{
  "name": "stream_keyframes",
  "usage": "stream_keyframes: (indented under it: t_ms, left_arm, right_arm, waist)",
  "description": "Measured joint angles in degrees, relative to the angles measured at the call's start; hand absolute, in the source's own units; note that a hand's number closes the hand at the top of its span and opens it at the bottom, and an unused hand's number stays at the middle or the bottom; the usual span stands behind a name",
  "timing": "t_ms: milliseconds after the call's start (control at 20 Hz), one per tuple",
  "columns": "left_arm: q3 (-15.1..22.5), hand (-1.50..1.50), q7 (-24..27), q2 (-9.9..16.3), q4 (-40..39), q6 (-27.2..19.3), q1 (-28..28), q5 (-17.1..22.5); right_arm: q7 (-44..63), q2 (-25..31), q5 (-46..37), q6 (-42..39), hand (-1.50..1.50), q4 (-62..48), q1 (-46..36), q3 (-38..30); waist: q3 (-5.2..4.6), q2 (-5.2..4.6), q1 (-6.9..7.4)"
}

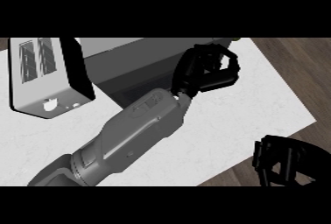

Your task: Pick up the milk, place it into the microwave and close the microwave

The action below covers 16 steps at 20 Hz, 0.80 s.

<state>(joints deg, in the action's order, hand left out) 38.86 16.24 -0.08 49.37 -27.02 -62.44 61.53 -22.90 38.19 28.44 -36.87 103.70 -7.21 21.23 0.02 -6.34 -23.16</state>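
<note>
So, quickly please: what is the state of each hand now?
Left hand: fingers curled, by the microwave; whether it holds anything cannot be told.
Right hand: at the lower right; cannot be told.

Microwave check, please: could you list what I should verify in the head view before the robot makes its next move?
1. Milk in sight: not ok, it shows nowhere.
2. Left robot hand at the microwave: ok, by its right side.
3. Left robot hand empty: cannot tell; fingers curled, nothing seen inside.
4. Microwave door shut: cannot tell.
5. Right robot hand out of the way: ok, resting at lower right.
6. Toaster apart from the arm: ok.
</note>
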Motion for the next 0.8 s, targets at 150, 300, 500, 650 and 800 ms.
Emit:
stream_keyframes:
  t_ms: [150, 300, 500, 650, 800]
  left_arm:
    - [0.82, 1.50, 0.54, -0.02, -0.63, 2.70, 0.04, 1.19]
    - [1.52, 1.50, 0.95, -0.02, -1.37, 5.48, -0.07, 2.14]
    - [2.39, 1.50, 1.60, -0.01, -2.19, 9.34, -0.25, 3.06]
    - [2.87, 1.50, 2.15, 0.00, -2.83, 12.02, -0.47, 3.55]
    - [3.51, 1.50, 2.48, 0.00, -3.53, 14.36, -0.79, 3.91]
  right_arm:
    - [-0.01, -0.94, -0.24, 0.83, 1.50, 1.67, 1.72, 1.18]
    - [-0.02, -1.96, -0.68, 2.01, 1.50, 3.47, 3.43, 2.25]
    - [0.21, -2.97, -1.64, 3.72, 1.50, 5.59, 5.67, 3.51]
    - [0.42, -3.46, -2.52, 4.93, 1.50, 7.27, 7.04, 4.23]
    - [0.70, -4.34, -3.48, 6.31, 1.50, 9.07, 8.39, 5.32]
  waist:
    - [0.20, 0.40, 0.71]
    - [0.28, 0.73, 1.56]
    - [0.31, 0.95, 2.68]
    - [0.30, 0.94, 3.25]
    - [0.30, 1.03, 3.86]
